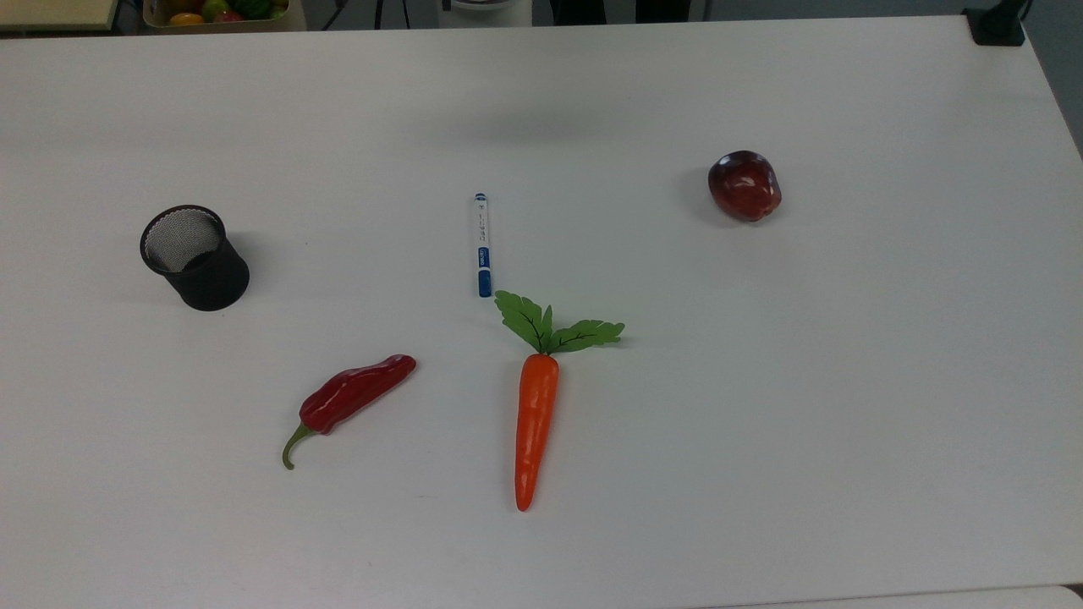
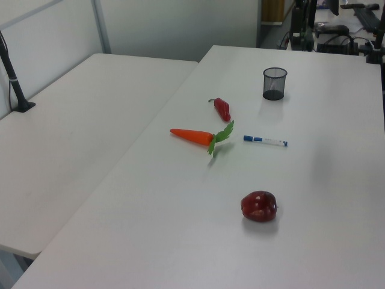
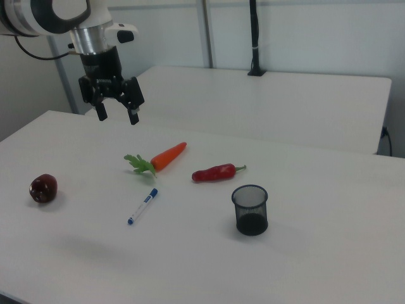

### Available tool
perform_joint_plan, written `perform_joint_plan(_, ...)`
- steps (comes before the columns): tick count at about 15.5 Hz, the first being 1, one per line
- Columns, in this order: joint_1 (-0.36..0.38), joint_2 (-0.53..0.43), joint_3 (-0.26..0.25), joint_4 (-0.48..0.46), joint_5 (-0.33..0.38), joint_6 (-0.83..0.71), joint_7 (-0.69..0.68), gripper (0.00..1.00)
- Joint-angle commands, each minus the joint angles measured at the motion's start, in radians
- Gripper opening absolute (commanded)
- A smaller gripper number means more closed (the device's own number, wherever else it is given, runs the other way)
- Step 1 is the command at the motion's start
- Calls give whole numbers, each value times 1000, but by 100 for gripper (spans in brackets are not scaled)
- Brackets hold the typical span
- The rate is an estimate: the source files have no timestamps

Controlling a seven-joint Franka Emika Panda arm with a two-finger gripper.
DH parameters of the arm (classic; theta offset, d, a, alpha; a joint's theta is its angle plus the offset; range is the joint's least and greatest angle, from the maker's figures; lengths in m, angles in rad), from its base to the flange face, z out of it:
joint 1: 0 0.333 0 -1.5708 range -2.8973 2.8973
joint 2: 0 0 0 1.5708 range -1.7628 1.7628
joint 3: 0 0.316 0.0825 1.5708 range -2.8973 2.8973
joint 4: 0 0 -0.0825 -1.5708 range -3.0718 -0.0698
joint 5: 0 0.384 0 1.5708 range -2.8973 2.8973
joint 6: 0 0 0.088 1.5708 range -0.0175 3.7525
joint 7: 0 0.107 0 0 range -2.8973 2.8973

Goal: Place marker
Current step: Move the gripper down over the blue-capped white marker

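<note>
1. Top view: the marker (image 1: pixel 482 245) lies flat mid-table, blue cap almost touching the carrot (image 1: pixel 536 406) leaves.
2. Left view: the mesh cup (image 2: pixel 274 83) sits well apart from the marker.
3. Right view: the gripper (image 3: pixel 117 115) hangs high, fingers spread wide, holding nothing. A sloppy descent could snag those leaves imo.

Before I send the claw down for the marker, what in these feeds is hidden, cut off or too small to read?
- Blue print on the slim white blue-capped marker: too small to read, top view.
- Floor of the black mesh cup: hidden by its own wall, top view.
- White robot arm above the open black two-finger claw: cut off by the right view's top-left edge.
- Fruit-filled box: cut by the top view's upper edge.
</note>
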Motion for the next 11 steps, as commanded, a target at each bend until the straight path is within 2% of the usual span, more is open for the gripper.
perform_joint_plan(1,14,-17,-13,-29,6,28,23,100)
perform_joint_plan(7,18,-8,-9,-53,13,51,14,100)
perform_joint_plan(11,20,34,-2,-108,24,191,14,100)
